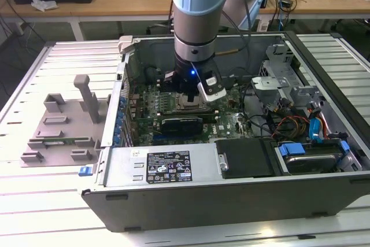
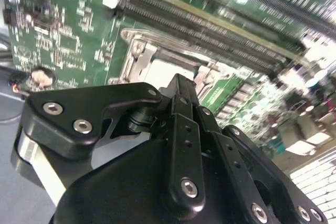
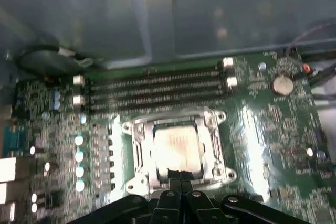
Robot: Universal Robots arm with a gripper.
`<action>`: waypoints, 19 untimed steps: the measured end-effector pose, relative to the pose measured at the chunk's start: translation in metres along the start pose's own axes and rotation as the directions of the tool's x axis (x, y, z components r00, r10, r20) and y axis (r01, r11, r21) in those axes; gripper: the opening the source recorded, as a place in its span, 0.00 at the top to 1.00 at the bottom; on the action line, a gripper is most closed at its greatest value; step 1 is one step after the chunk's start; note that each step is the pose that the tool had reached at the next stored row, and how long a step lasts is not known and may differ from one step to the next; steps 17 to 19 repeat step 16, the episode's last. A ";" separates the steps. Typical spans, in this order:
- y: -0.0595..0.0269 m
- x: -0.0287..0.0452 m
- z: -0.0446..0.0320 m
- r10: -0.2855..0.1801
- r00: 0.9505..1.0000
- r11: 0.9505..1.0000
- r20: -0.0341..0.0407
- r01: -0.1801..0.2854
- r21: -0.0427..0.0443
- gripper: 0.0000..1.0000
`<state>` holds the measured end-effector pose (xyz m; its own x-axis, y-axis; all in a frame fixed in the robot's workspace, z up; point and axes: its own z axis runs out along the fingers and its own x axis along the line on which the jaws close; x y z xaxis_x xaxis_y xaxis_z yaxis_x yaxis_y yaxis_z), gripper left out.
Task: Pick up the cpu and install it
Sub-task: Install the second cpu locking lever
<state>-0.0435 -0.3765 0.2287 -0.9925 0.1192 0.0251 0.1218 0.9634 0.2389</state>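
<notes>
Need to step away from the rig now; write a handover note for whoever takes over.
The cpu lies flat inside the socket on the motherboard.
The tool is shut and sits low over the socket, tips at the cpu's near edge.
Done: cpu is in the socket.
Left: nothing covers the cpu, and whether it is fully seated cannot be told.

Matt black plastic-looking gripper [image 2: 178,90] links with bright metal screws; cpu [image 3: 177,148] top pale, brushed-looking metal; socket frame [image 3: 137,148] shiny metal; motherboard [image 3: 273,124] glossy green; tray [image 1: 58,128] matt grey plastic.
</notes>
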 end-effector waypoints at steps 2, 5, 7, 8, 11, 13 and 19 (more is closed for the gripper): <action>0.0064 0.0003 0.0015 0.000 1.000 1.000 0.001 0.000 0.017 0.89; 0.0118 0.0002 0.0029 0.002 1.000 0.997 0.001 -0.002 0.075 0.89; 0.0161 0.0008 0.0039 0.002 1.000 0.997 0.001 -0.002 0.075 0.89; 0.0163 0.0008 0.0036 0.001 1.000 0.997 0.001 -0.002 0.075 0.89; 0.0172 0.0009 0.0003 0.000 1.000 0.997 0.001 0.000 0.077 0.89; 0.0172 0.0009 0.0002 0.000 1.000 0.997 0.001 0.000 0.077 0.89; 0.0172 0.0009 0.0002 -0.001 1.000 0.997 0.001 0.001 0.077 0.89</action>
